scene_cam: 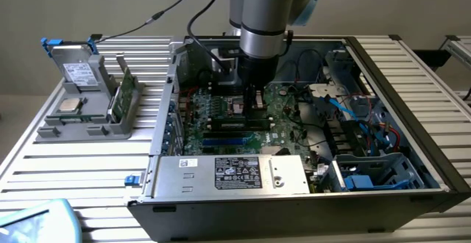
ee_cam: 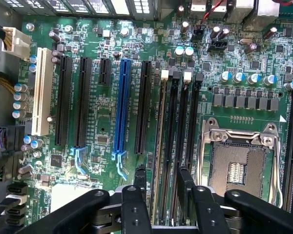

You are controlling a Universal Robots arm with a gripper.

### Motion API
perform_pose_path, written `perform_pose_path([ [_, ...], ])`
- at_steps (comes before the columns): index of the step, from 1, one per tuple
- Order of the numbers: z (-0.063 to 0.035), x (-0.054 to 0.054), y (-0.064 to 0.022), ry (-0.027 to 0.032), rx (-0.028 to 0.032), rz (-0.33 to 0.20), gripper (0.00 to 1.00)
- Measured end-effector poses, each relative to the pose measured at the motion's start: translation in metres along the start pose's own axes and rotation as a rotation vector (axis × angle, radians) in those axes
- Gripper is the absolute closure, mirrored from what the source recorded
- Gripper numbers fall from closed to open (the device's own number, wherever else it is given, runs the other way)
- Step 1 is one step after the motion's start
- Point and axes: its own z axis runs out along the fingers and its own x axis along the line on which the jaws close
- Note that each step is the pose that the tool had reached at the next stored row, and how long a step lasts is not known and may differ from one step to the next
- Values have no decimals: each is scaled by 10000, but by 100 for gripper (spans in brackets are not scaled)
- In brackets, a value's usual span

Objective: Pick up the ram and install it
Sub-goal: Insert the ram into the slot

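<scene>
Slatted table carries the case outside; wrist view shows claw half open over memory slots.

Arm cut off at top edge, teal obj. cut at bottom corner, label txt too small, mem. slots partly hidden behind gripper fingers.

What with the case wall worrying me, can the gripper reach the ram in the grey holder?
Likely yes, after lifting out: the open gripper hangs over the motherboard, the case wall between it and the ram, whose top edge stands clear above the holder.
</scene>
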Motion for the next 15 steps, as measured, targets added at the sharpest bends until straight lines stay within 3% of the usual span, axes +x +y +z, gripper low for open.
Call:
perform_pose_path([
  [15, -31, -10, 172, 0, 21, 2, 61],
])
